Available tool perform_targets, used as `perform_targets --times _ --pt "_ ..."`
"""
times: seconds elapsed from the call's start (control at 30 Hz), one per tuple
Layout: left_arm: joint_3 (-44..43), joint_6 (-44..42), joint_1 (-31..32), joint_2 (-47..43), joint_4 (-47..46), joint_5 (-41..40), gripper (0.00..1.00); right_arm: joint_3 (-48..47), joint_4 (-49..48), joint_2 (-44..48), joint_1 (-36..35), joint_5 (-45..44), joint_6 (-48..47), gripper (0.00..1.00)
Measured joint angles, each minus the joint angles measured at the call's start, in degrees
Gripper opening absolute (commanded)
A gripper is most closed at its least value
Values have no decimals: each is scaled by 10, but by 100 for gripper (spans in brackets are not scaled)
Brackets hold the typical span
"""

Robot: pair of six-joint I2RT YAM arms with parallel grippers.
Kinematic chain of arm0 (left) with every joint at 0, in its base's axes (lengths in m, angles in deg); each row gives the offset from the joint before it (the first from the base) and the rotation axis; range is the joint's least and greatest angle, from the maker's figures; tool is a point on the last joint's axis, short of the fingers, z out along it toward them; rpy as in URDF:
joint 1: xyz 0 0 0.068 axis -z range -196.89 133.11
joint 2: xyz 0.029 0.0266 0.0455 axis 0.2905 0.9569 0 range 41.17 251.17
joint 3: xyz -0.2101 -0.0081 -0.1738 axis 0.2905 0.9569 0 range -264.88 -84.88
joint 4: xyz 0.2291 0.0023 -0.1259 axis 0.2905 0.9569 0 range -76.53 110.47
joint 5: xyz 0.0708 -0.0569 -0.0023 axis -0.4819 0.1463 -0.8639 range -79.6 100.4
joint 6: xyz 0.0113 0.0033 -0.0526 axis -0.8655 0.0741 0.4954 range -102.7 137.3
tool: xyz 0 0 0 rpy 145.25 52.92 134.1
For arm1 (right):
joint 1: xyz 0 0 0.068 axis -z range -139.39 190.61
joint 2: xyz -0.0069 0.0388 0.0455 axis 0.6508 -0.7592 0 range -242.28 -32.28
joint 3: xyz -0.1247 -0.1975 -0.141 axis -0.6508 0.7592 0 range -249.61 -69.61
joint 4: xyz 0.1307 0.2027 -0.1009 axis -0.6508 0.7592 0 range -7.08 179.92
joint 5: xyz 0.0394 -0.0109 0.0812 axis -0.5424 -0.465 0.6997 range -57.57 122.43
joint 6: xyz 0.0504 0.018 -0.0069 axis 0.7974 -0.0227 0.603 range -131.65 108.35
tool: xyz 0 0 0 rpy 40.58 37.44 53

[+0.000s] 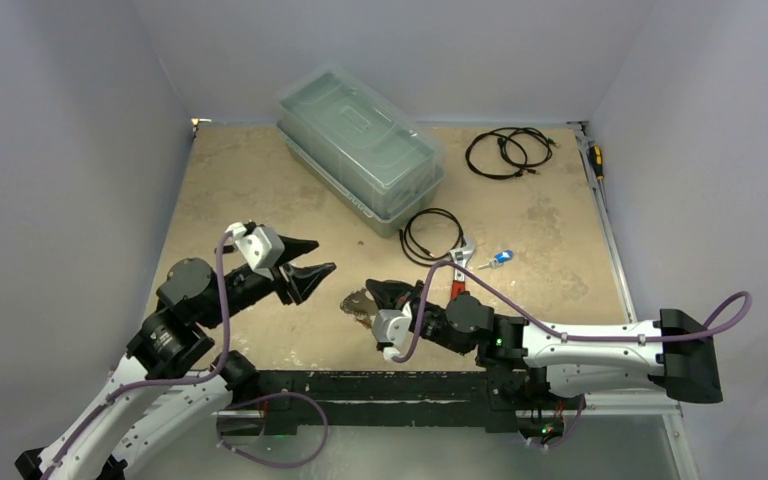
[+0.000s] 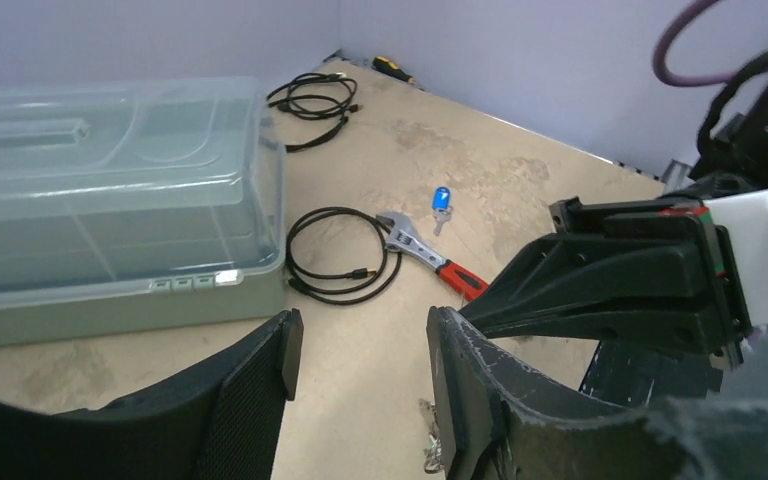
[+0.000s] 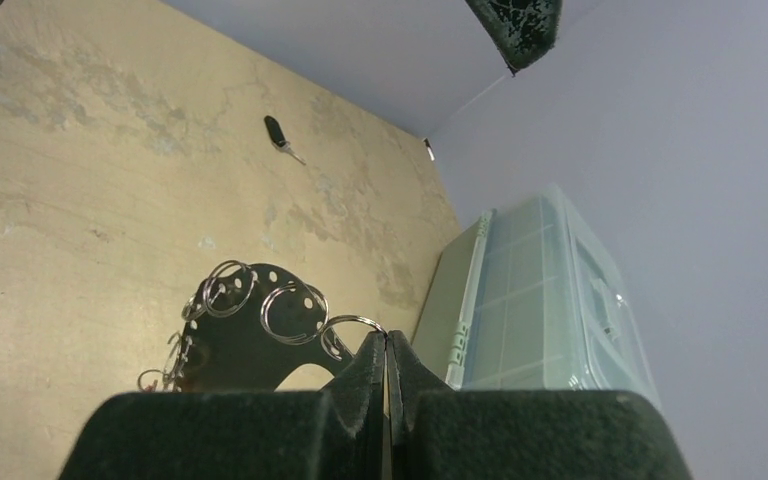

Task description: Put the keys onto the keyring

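The keyring (image 1: 357,304) is a dark perforated loop fringed with silvery split rings, at the table's near middle. In the right wrist view it (image 3: 245,335) hangs from one split ring pinched in my shut right gripper (image 3: 387,345). That gripper (image 1: 378,297) is just right of the ring. My left gripper (image 1: 322,258) is open and empty, just left of and above it. In the left wrist view (image 2: 365,330) a few ring bits (image 2: 430,447) show by the right finger. A blue-tagged key (image 1: 501,258) lies right of the wrench. A black-tagged key (image 3: 277,133) lies farther off.
A red-handled wrench (image 1: 460,266) and a black cable coil (image 1: 433,235) lie beyond the right gripper. A clear lidded plastic box (image 1: 360,145) stands at the back centre. More cables (image 1: 508,152) and a screwdriver (image 1: 596,160) are at the back right.
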Motion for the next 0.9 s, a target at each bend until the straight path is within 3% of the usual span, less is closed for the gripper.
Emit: perform_targets --times 0.37,0.9 --pt "31 -99 0 19 -34 131 42 -28 40 0 0 -2 6 0" --pt "70 -145 0 51 -59 209 38 -75 94 -27 0 -12 20 0"
